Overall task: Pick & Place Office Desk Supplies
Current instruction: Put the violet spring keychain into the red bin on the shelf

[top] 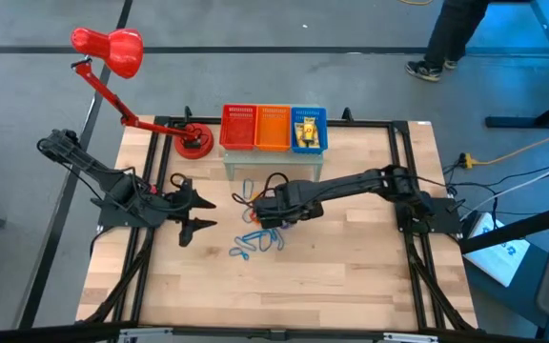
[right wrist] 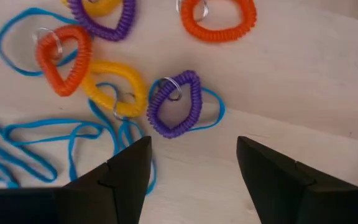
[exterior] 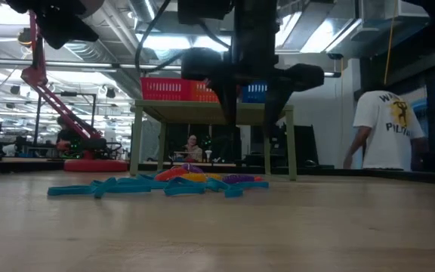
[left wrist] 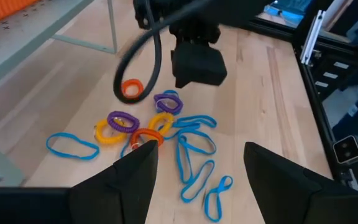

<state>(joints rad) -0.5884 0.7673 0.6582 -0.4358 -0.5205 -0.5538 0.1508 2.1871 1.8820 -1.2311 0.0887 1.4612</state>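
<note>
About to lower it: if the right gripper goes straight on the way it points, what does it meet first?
Most likely the purple coil loop, which lies ahead between the open fingers of the right gripper, then the table. Depth is unclear.

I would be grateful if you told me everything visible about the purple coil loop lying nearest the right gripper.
The purple coil loop is a springy, plastic-looking spiral closed into a rough oval, with a small metal ring hooked at one end. It lies flat on the wooden table, resting over a thin blue band and touching a yellow coil loop. The open right gripper hovers just above it, not touching.
</note>
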